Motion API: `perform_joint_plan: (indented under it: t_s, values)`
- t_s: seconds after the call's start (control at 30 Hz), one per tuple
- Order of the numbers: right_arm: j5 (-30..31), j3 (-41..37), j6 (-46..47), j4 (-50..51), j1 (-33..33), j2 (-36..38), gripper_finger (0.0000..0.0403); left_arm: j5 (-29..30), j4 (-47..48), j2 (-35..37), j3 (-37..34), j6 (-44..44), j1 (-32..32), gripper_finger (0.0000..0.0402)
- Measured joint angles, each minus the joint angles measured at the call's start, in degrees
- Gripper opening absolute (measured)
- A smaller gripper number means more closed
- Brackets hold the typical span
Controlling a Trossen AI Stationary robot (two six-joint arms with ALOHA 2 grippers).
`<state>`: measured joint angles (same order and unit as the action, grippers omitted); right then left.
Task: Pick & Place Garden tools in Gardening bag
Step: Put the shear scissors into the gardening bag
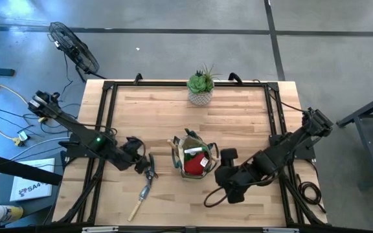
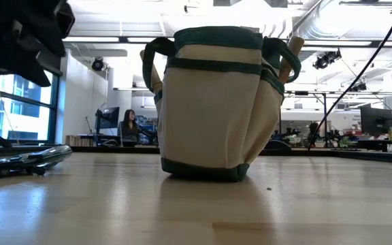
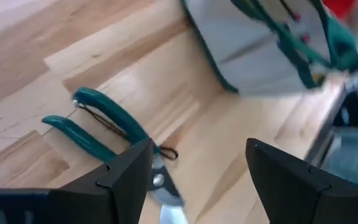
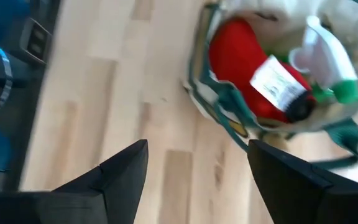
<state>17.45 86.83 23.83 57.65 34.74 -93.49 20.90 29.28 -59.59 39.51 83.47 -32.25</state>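
- Sitting near the middle of the table (image 1: 238, 110), a bit toward the front, the gardening bag (image 1: 195, 157) stands upright with its mouth open to the top.
- Inside it is a red glove-like item (image 4: 253, 71) with a white tag whose writing is too small to read, and a green spray bottle (image 4: 328, 65) with a white nozzle.
- At 9 o'clock from the bag lie the green-handled pruners (image 3: 114, 140), flat on the wood. In the high view they run from 12 to 6 o'clock.
- At 7 o'clock from the bag lies a wooden-handled tool (image 1: 141, 197), its handle end at 7 o'clock and its metal end at 1 o'clock.
- The left gripper (image 1: 142, 162) reaches in from the 9 o'clock side, well above the pruners. Its fingers (image 3: 126, 180) are spread apart and hold nothing.
- The right gripper (image 1: 224, 167) reaches in from the 3 o'clock side, just beside the bag. Its fingers (image 4: 120, 171) are spread apart and hold nothing too.
- A green plant in a white pot (image 1: 201, 87) stands at 12 o'clock, by the far edge.
- A box (image 1: 31, 188) on the floor at 9 o'clock reads "SA4".
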Motion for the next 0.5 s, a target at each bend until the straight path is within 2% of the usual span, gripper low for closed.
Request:
perform_joint_plan:
  t_s: [0.1,0.17,0.33,0.5]
  values:
    - [0.88,0.0,-1.18,2.17,-0.95,0.0,0.0268,2.17,0.46,-1.18,0.0,4.87,0.5,0.0253]
    - [0.76,-0.4,-1.91,2.28,-1.61,0.0,0.0268,1.3,1.62,-2.23,0.0,7.2,1.97,0.0253]
    - [0.16,-1.54,-2.64,4.47,-2.16,-0.04,0.0268,-9.95,3.7,-5.68,0.0,11.21,5.39,0.0253]
    - [0.15,-2.88,-1.22,5.38,-2.12,-0.04,0.0268,-17.22,10.04,-8.83,0.02,15.26,7.14,0.0253]
